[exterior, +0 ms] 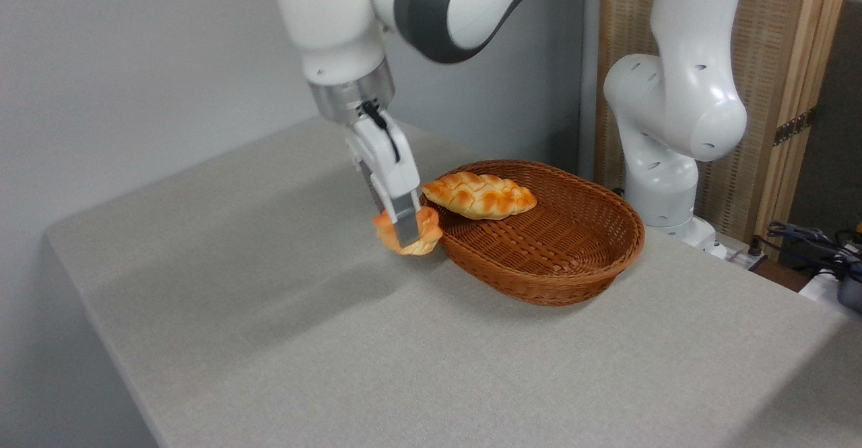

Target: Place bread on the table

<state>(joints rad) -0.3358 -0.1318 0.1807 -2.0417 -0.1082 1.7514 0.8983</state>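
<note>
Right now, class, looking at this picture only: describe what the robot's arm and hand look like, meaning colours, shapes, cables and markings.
The arm is glossy white with rounded, bulbous joints, small dark dots on its shells and a dark grey band at one joint. A silver metal ring sits at the wrist. The hand is white with slim grey fingers, and a short black cable runs down its top.

Gripper (407,231) clamped on bread (409,232), low over table (269,313), just left of wicker basket (592,259) holding braided loaf (479,195) near far edge.
</note>
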